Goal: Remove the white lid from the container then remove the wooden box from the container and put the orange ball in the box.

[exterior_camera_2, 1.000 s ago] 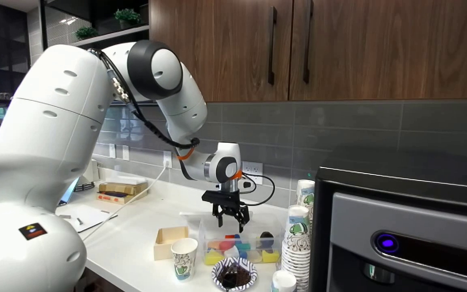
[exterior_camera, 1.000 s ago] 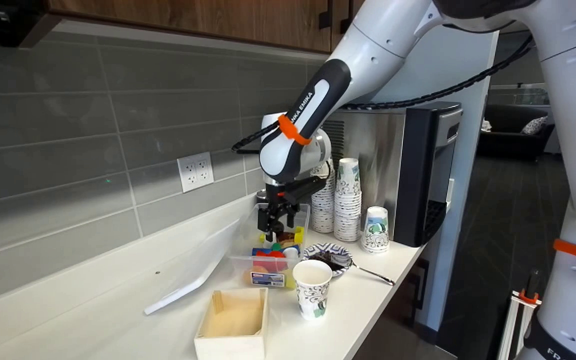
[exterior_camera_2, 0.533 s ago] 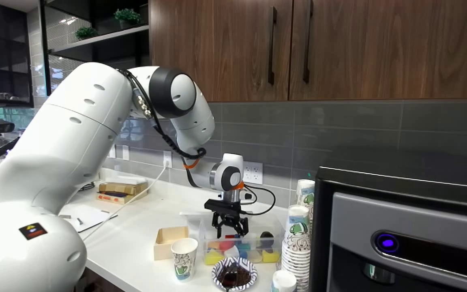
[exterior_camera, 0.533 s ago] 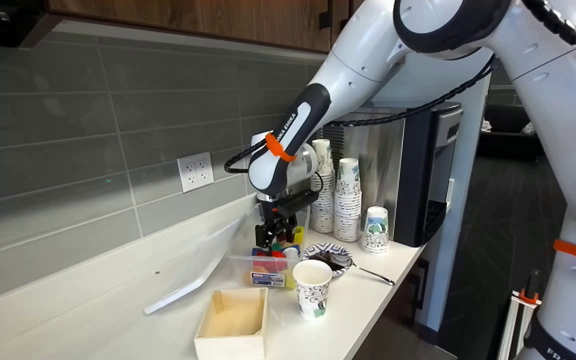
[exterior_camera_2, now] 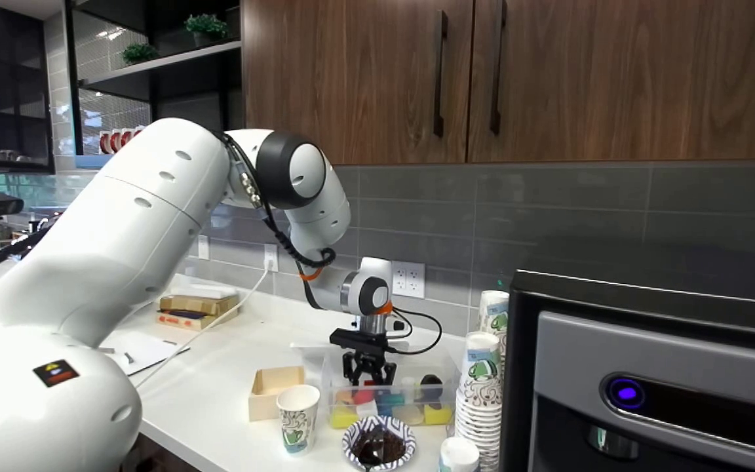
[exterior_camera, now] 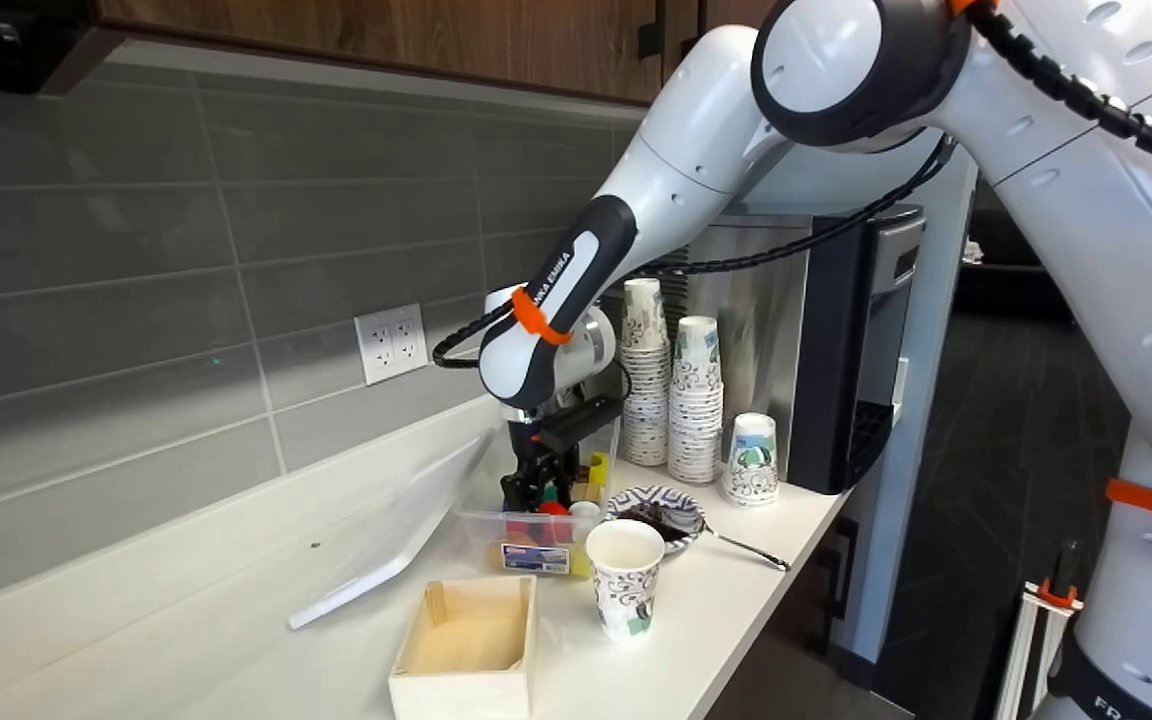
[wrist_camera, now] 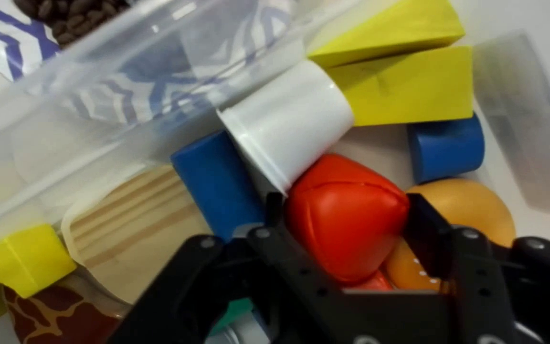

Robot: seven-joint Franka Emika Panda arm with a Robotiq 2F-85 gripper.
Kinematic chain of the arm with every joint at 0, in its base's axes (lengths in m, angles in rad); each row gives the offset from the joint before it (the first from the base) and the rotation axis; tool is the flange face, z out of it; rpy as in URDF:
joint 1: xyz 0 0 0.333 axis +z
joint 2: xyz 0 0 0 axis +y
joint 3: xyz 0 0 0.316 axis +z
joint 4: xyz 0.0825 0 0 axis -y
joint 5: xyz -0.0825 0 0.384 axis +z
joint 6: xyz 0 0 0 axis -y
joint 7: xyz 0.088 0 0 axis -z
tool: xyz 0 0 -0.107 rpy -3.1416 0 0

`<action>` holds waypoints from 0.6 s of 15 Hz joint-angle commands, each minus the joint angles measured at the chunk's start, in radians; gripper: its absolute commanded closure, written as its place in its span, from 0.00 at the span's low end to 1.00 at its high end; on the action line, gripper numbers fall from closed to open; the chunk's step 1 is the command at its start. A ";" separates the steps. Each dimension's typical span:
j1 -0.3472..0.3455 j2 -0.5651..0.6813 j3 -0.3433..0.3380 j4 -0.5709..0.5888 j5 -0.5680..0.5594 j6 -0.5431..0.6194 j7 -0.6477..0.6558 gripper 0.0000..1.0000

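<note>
- Here's the crux: the orange ball (wrist_camera: pixel 344 222), the red-orange one as I read it, sits right between the fingers of the pincer (wrist_camera: pixel 345 215), down inside the container (exterior_camera_2: pixel 426 360).
- And the pincer? Its pads touch both flanks in the wrist view, no gap showing; it looks to be pinching the ball, how firmly I can't tell.
- A round ball, no long axis to line up, so straight up looks the way out.
- Mind the neighbours! A small white cup (wrist_camera: pixel 289 119) lies against it, a blue block (wrist_camera: pixel 217 184) crowds one finger, a paler orange piece (wrist_camera: pixel 475 205) sits beside the other.
- The white lid (exterior_camera: pixel 396 540) is off, lying beside the container, and the wooden box (exterior_camera: pixel 461 692) stands out on the surface (exterior_camera: pixel 276 670), mouth up, just past the labelled end.
- So after the lift, the carry should go over that labelled wall, passing wide of the paper cup (exterior_camera: pixel 626 600) near the box.
</note>
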 commanded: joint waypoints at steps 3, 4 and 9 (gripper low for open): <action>0.012 -0.004 -0.004 0.021 0.010 -0.030 0.009 0.80; 0.013 -0.013 -0.004 0.013 0.010 -0.030 0.009 0.81; 0.048 -0.110 -0.022 -0.056 -0.015 -0.068 0.076 0.90</action>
